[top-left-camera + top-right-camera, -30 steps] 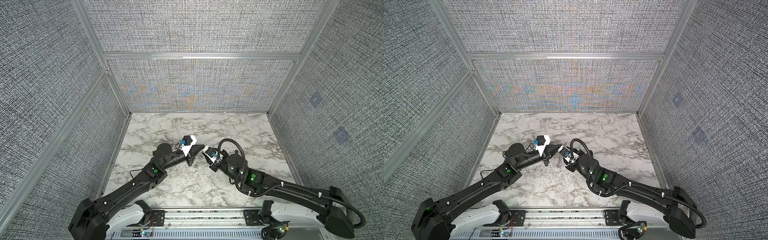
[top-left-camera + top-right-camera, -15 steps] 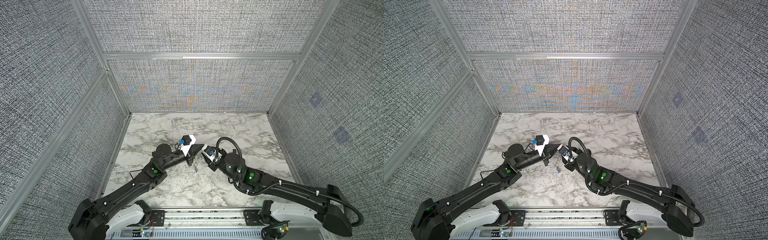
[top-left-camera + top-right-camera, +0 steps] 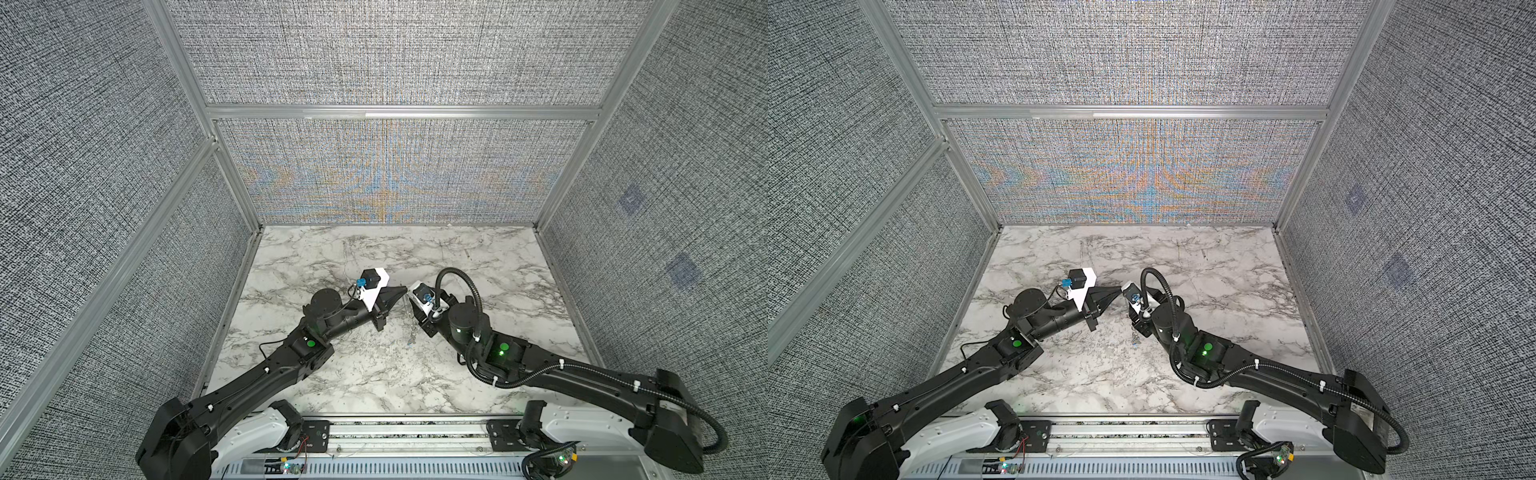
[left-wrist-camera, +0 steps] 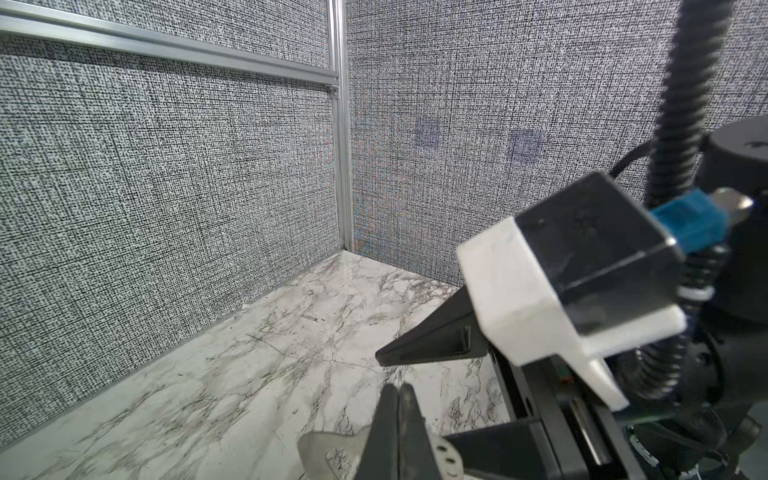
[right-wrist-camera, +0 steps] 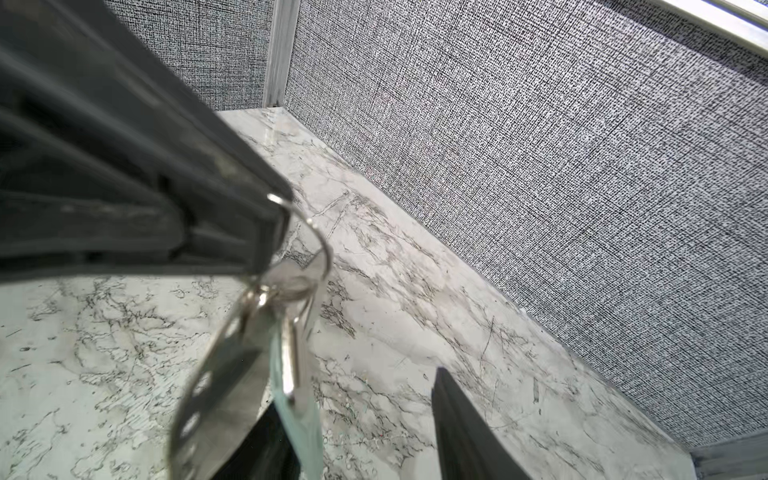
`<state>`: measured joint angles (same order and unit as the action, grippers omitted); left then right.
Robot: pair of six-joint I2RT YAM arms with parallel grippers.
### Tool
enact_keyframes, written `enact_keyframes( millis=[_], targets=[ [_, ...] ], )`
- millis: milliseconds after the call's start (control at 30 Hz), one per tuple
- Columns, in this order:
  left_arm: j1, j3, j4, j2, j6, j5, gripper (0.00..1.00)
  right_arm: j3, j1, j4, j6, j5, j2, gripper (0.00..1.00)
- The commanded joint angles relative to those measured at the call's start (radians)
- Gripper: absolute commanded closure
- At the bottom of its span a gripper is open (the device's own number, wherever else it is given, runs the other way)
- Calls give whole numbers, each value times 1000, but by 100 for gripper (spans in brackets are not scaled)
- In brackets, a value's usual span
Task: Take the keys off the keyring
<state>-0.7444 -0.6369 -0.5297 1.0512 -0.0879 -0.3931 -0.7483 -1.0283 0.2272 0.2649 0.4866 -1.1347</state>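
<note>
My left gripper point(image 3: 404, 289) is shut on the thin metal keyring point(image 5: 316, 232), well above the marble floor. From the ring hang the keys: a flat grey plate with holes point(image 5: 216, 374) and a small silvery key point(image 5: 291, 353). A pale blue tag point(image 5: 301, 419) hangs with them. In both top views the bunch dangles below the left fingertips point(image 3: 409, 332) point(image 3: 1136, 341). My right gripper point(image 5: 357, 390) is open, facing the left one, with the dangling tag beside one of its fingers point(image 5: 461, 428). In the left wrist view the plate point(image 4: 328, 453) shows behind my shut left fingers point(image 4: 390, 419).
Grey woven walls with aluminium posts point(image 3: 232, 183) close in the marble floor point(image 3: 374, 374) on three sides. The right arm's black cable loop point(image 3: 465, 282) arches over its wrist. The two wrist cameras point(image 3: 374, 282) point(image 3: 422, 295) sit close together.
My right gripper's jaws have widened and it has shifted slightly forward. The bunch with the blue tag now hangs lower, in sight below the left fingertips. The left gripper stays shut.
</note>
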Motion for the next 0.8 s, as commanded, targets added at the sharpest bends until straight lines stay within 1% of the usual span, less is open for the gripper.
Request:
enact_keyframes(
  millis=[0,200,333,533,700,767],
  targets=[
    [-1,-1,-55,0,-13,-4,100,25,-1,64,5,-65,17,51],
    [-1,3,-59,0,-13,-21,100,51,0,95,45,-191,44,51],
    [-1,0,-55,7,-13,-32,100,47,6,101,51,-231,39,51],
    [-1,-2,-52,10,-11,-39,100,34,19,103,23,-244,29,55],
    [0,-4,-52,12,-10,-41,100,11,29,80,3,-195,21,61],
    [-1,-6,-53,14,-10,-43,100,9,31,80,4,-194,24,63]
  ],
)
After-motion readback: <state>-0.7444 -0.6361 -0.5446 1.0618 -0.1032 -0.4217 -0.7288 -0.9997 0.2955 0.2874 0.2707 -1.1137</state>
